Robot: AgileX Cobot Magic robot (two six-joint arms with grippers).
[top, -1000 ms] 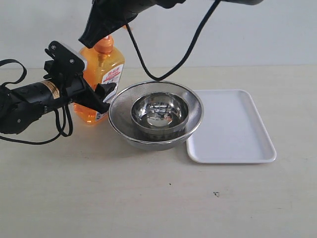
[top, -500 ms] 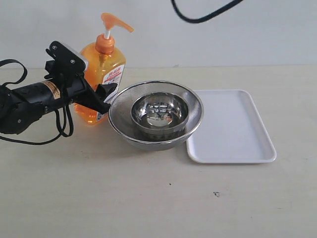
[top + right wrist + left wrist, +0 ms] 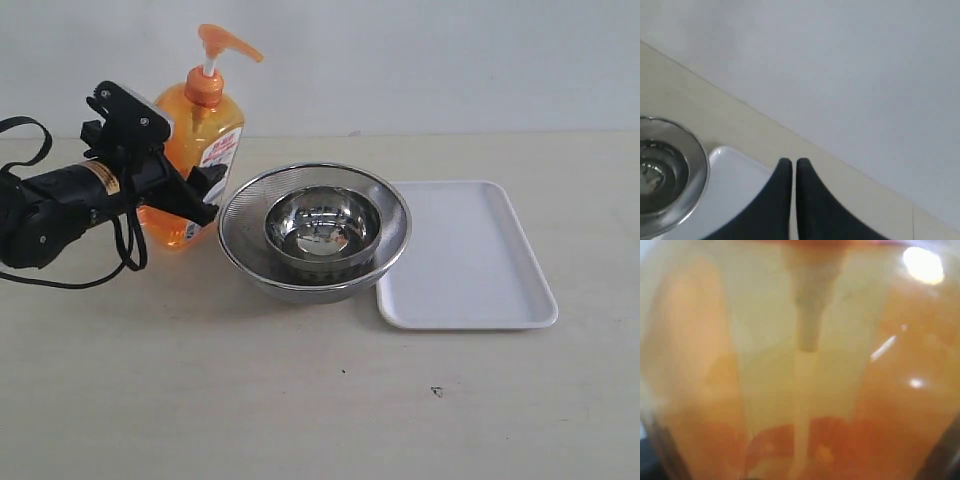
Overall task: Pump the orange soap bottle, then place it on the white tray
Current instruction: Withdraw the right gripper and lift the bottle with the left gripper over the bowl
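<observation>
Left tool [image 3: 196, 186] grips bottle [image 3: 200, 120] at far left; bowl [image 3: 240, 255] sits btwn it & tray [image 3: 470, 265] on right. Right tool [image 3: 792, 166] closed, empty. Risks: bottle clips bowl rim while crossing, or slick plastic slips/tilts in grip.

We take this for a robot test bench in a lab. What tells us so is the flat matte beige tabletop [image 3: 300, 400] set against a plain pale grey-white wall [image 3: 450, 60], and the black robot arm [image 3: 60, 210] reaching in at the left of the exterior view, its loose black cables [image 3: 125, 255] trailing on the surface. The household things stand in one small group: a tall translucent orange plastic soap bottle [image 3: 205, 125], a round steel mesh bowl [image 3: 245, 225] with a smaller polished steel bowl [image 3: 322, 230] inside it, and a flat rectangular white plastic tray [image 3: 470, 255] just beside the bowls. Our right wrist view shows the same beige surface meeting the same plain wall
</observation>
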